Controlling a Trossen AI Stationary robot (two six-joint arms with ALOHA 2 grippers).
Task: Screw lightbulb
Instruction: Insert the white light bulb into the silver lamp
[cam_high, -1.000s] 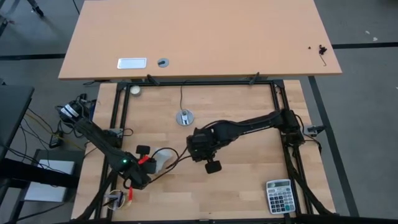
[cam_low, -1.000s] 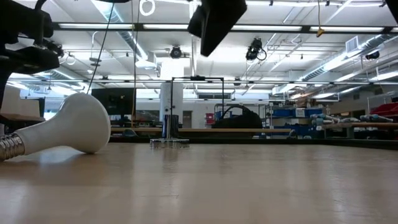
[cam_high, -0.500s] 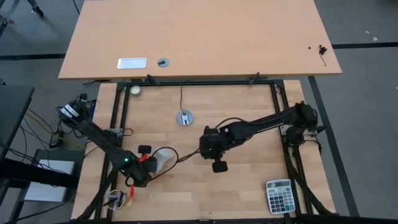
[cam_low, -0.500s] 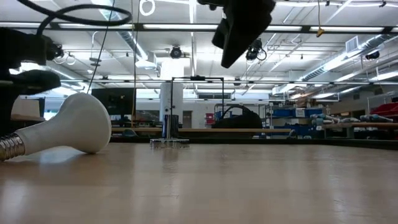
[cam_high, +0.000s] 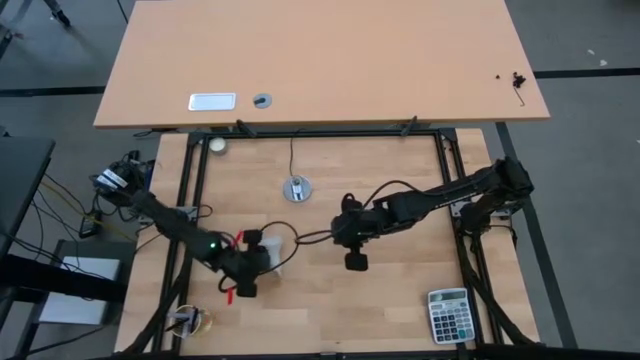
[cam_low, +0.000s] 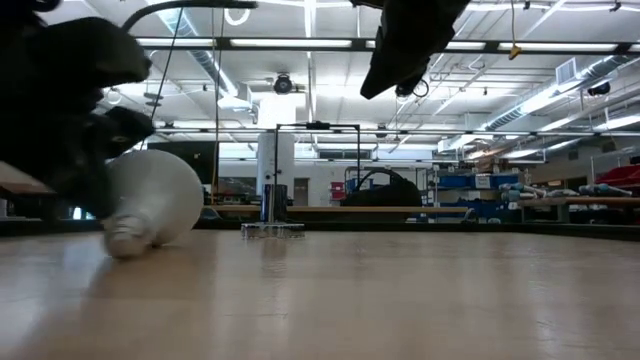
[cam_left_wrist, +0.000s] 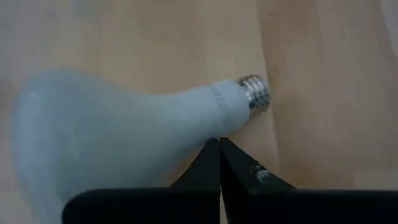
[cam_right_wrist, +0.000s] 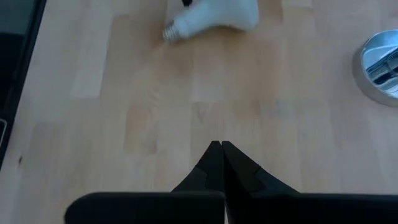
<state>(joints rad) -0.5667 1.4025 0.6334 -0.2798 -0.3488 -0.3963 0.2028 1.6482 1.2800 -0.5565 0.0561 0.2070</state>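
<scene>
The lightbulb (cam_high: 274, 252) lies on its side on the wooden surface (cam_high: 390, 300), toward the left-front part of it, narrow screw base on the boards. Left end effector (cam_high: 250, 268) sits low, right against the bulb, fingers (cam_left_wrist: 219, 163) pressed together, tips just beside the bulb's neck, not grasping it. Right end effector (cam_high: 356, 261) hangs above the middle of the surface, well apart from the bulb, fingers (cam_right_wrist: 219, 163) clenched on nothing. Round metal socket (cam_high: 296, 189) with black cord (cam_high: 292, 156) rests farther back. Calculator (cam_high: 449, 315) at the front right corner.
</scene>
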